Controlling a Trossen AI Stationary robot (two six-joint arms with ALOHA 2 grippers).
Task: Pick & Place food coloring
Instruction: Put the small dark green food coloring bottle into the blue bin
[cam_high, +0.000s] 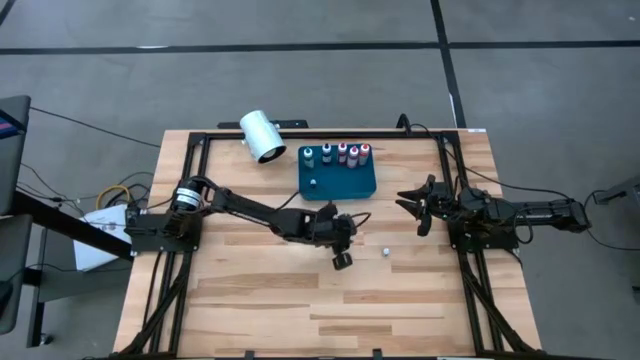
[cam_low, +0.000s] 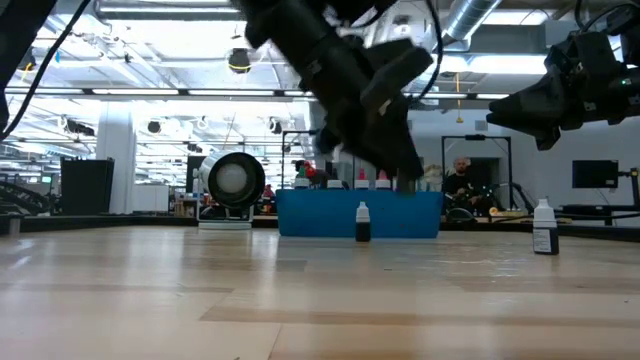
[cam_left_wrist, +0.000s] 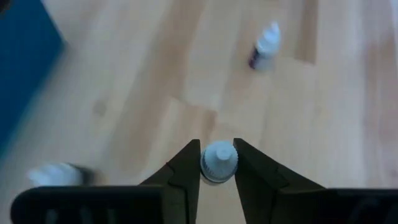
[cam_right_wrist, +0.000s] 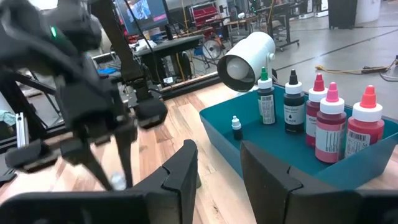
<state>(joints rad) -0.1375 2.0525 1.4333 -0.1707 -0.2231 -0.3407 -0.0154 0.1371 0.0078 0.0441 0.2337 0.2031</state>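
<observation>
Pale wood-plank counter (cam_high: 260, 300) on a black metal frame (cam_high: 200, 140); grey floor (cam_high: 560, 60) with dark lines; bright ceiling lights (cam_low: 160, 50), exposed ducts (cam_low: 480, 20); seated person (cam_low: 458, 180) in background.

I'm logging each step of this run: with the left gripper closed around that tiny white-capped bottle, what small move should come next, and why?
Probably carrying it over to the blue tray. The left gripper has its fingers clamped on the small bottle well above the wood table, already clear of the surface and ready to go to the blue tray, where another tiny bottle already stands. The right gripper waits beside the tray.
</observation>
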